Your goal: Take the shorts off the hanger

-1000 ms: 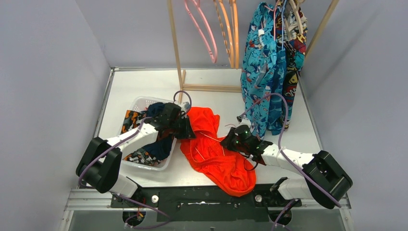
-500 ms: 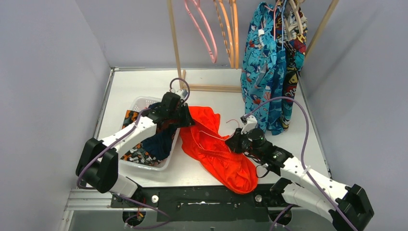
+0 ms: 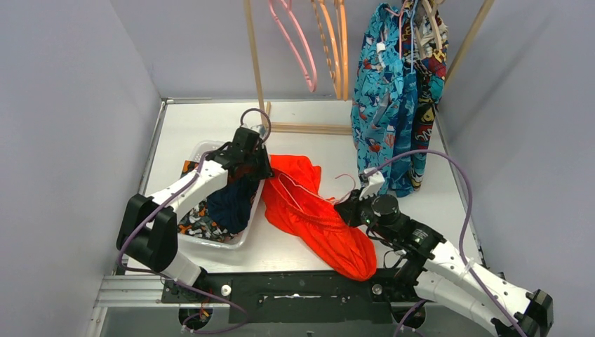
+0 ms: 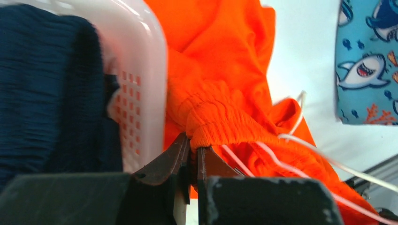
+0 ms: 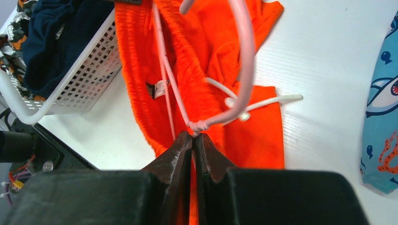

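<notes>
Orange shorts (image 3: 316, 225) | waistband clamped in L gripper (image 4: 193, 151) jaws | R gripper (image 5: 193, 138) jaws pinch pink hanger (image 5: 247, 56) neck

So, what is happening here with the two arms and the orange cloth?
The arms are taking orange-red shorts off a pink hanger on the table. The left gripper pinches the waistband beside the white basket; the right gripper is shut on the hanger's neck. The wire is not yet out of the shorts.
</notes>
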